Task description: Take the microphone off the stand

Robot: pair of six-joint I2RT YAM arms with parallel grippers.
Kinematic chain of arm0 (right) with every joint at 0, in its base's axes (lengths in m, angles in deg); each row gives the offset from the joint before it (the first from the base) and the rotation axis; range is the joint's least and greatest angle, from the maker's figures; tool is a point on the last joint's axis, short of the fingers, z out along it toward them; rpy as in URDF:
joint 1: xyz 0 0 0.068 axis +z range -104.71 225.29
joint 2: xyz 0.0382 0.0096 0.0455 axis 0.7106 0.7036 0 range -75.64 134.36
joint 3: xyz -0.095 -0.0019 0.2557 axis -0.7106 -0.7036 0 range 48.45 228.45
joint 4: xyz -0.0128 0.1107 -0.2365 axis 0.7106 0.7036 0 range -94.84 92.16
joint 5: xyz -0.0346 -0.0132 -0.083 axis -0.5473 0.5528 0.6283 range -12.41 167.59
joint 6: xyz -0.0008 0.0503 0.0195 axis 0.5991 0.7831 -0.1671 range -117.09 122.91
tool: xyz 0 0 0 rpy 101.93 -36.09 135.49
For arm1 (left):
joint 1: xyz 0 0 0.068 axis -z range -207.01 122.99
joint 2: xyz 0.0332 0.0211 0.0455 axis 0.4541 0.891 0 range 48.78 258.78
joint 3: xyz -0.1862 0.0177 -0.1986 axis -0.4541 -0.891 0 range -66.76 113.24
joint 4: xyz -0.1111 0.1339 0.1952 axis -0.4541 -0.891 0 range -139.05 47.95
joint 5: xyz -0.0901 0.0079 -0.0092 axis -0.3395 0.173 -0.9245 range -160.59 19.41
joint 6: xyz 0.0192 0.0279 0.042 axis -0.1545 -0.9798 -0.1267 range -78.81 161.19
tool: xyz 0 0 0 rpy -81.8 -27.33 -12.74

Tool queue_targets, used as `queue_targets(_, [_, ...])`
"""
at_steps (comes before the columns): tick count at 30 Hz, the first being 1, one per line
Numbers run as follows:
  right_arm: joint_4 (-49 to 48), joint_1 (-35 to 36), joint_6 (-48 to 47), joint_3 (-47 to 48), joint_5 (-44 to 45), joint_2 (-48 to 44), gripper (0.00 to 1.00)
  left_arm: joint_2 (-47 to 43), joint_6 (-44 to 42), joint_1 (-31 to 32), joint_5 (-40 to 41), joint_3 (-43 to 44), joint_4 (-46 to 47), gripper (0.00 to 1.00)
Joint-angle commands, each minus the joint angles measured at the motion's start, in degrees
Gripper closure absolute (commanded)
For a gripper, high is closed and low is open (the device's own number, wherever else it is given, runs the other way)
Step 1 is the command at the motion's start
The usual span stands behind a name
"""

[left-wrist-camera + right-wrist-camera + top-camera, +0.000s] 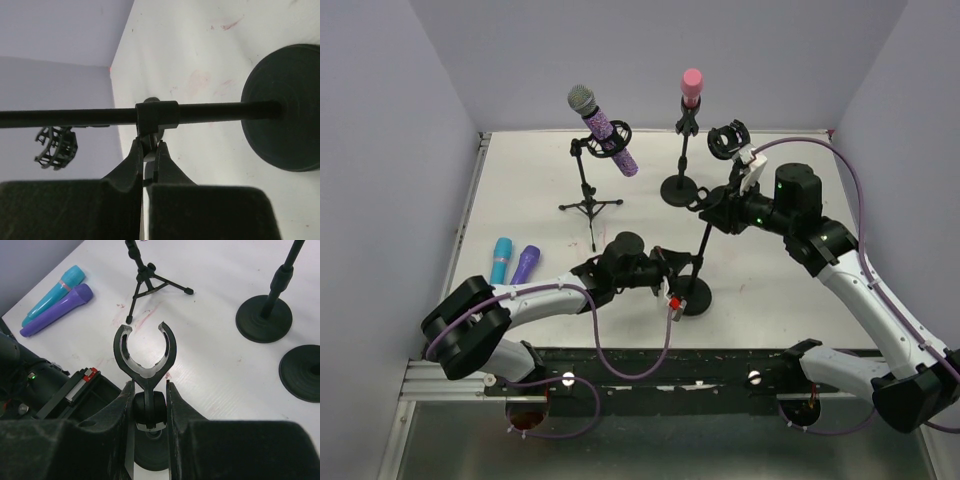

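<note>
bright even light, soft shadows, blurred near pincers

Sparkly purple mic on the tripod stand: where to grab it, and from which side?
Take the microphone on the bare barrel between its grey head and the clip, fingers across it, coming from above. It leans head-up to the left in the top view, tail poking below the clip, so it probably slides out along that tilt.
</note>
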Motion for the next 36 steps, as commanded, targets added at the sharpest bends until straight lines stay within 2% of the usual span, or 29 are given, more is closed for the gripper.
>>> queue_targets(1, [-1.02, 0.41, -0.81, 2.09, 0.13, -0.49, 0.99, -0.79, 18.72, 0.53, 3.14, 2.68, 4.2, 1.0])
queue_targets(4, [-0.14, 0.41, -3.72, 3.85, 0.48, -1.11, 0.99, -0.88, 36.02, -0.52, 1.48, 9.88, -2.72, 1.0])
queue_targets(7, [2.05, 0.41, -8.46, 6.22, 0.4, -1.63, 0.99, 2.97, 58.67, -2.63, -0.46, 20.85, -11.69, 1.0])
queue_targets(9, [3.72, 0.33, -11.01, 7.98, 0.48, -2.34, 0.99, 6.75, 72.83, -4.73, -7.0, 27.27, -15.48, 1.0])
queue_targets(12, [6.97, 0.41, -14.35, 9.83, 0.48, -3.39, 0.99, 13.43, 95.06, -8.16, -19.85, 32.57, -12.53, 1.0])
queue_targets(14, [8.56, 0.41, -15.76, 10.1, -0.04, -4.09, 0.99, 14.06, 103.37, -8.17, -22.86, 29.35, -3.67, 1.0])
queue_targets(15, [8.74, 0.41, -15.59, 9.58, -0.05, -4.62, 0.99, 14.23, 104.71, -7.91, -24.44, 28.28, 0.03, 1.0])
queue_targets(19, [9.0, 0.5, -14.01, 7.47, 1.27, -6.38, 0.99, 15.81, 106.3, -7.82, -29.98, 28.27, 2.61, 1.0])
queue_targets(21, [8.92, 0.33, -13.57, 6.33, 2.15, -6.91, 0.99, 17.48, 104.65, -7.91, -33.05, 29.67, -0.88, 1.0])
queue_targets(24, [7.95, 0.41, -13.74, 4.92, 2.94, -7.17, 0.99, 19.59, 96.83, -7.03, -36.22, 32.49, -14.05, 1.0])
queue_targets(26, [7.51, 0.41, -13.83, 4.22, 3.29, -7.26, 0.99, 19.95, 96.02, -7.12, -37.9, 31.71, -15.49, 1.0])
queue_targets(28, [7.34, 0.41, -13.66, 3.6, 3.21, -7.35, 0.99, 18.73, 94.88, -7.12, -33.63, 30.3, -16.28, 0.99])
queue_targets(29, [7.25, 0.41, -13.66, 3.34, 3.12, -7.44, 0.99, 17.94, 93.48, -6.94, -31.16, 29.86, -16.81, 0.82])
queue_targets(32, [7.25, 0.41, -13.57, 2.89, 2.51, -7.26, 0.99, 13.73, 89.01, -7.03, -23.86, 27.49, -16.11, 0.52])
queue_targets(33, [7.33, 0.41, -13.57, 2.89, 2.33, -7.17, 0.99, 11.88, 87.07, -7.03, -20.53, 26.53, -16.28, 0.33])
queue_targets(35, [7.33, 0.41, -13.65, 2.89, 1.89, -6.91, 0.99, 8.28, 81.89, -7.03, -16.12, 24.16, -16.02, 0.21])
queue_targets(36, [7.25, 0.41, -13.57, 2.89, 1.54, -6.74, 0.99, 6.52, 77.87, -6.94, -14.71, 23.1, -16.46, 0.06])
